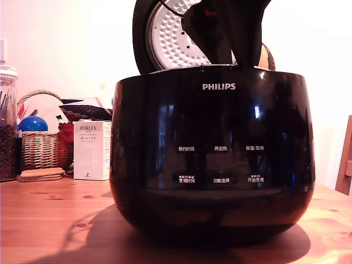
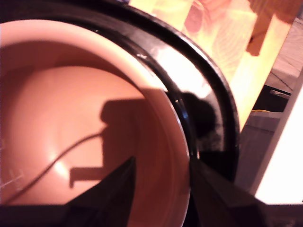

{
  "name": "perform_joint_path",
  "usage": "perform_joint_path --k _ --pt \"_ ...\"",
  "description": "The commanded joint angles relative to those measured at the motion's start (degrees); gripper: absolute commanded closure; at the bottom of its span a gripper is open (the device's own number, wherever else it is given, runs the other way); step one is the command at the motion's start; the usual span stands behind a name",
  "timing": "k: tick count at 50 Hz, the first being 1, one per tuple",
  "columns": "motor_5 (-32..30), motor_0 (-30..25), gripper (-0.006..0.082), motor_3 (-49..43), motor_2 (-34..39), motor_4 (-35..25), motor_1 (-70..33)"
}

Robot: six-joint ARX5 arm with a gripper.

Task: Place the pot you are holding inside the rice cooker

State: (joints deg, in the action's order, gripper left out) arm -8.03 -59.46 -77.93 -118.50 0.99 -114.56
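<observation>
Exterior view: pot hidden inside the rice cooker (image 1: 212, 159) body, none of it visible. Lid (image 1: 165, 38) cut off at 12 o'clock edge; arm (image 1: 231, 30) covers its inner plate toward 3 o'clock. Gripper fingertips hidden behind cooker rim. Jar (image 1: 6, 124) cut off at 9 o'clock edge. Wrist view: pot (image 2: 71, 132) cropped at 9 and 6 o'clock; finger (image 2: 116, 191) bases cut off at 6 o'clock. Small print under PORLEX on the box (image 1: 92, 150) too small to read.

Backlight washes the exterior view's wall out to white; the rice cooker (image 1: 212, 154) gleams with reflections and throws shadow onto the counter (image 1: 49, 225). Wrist view is warm-tinted, soft, blown out at one edge.
</observation>
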Motion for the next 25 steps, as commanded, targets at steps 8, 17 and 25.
perform_joint_path --k 8,17,25 --pt "0.31 0.22 0.0439 0.13 -0.72 -1.27 2.19" --pt "0.55 0.22 0.0438 0.17 -0.74 -5.49 2.97" --pt "0.59 0.22 0.0441 0.2 -0.74 -5.44 3.41"
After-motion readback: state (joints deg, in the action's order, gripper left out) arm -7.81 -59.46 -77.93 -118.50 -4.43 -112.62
